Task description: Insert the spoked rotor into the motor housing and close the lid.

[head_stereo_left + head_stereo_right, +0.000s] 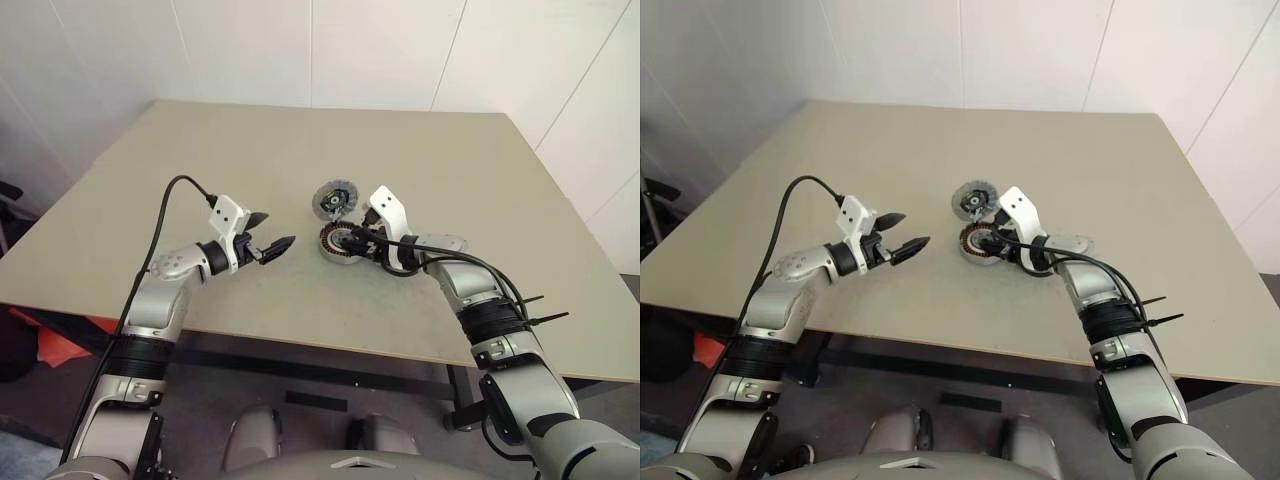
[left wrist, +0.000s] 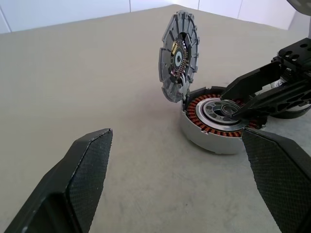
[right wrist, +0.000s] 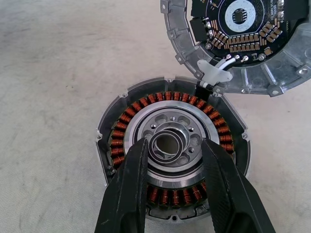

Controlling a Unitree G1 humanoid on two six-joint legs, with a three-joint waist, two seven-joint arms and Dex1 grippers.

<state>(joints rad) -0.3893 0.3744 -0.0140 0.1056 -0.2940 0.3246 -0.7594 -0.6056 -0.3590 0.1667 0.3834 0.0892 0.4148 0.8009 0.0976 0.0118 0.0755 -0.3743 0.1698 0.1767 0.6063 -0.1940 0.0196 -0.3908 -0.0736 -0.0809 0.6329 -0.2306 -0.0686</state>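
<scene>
Right gripper (image 3: 171, 160) part-open, straddling motor housing (image 3: 121, 131) hub, left gripper (image 1: 268, 232) wide open, empty

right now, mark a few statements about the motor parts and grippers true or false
1. The motor housing lies on the table with its copper windings showing. True.
2. The lid is closed flat over the housing. False: it stands open, hinged up at the housing's far edge.
3. The right gripper has its fingers over the housing's silver centre. True.
4. The left gripper is clamped on the lid. False: it is open, off to the side of the housing, holding nothing.
5. The housing is stacked on a box. False: it rests directly on the table.
</scene>
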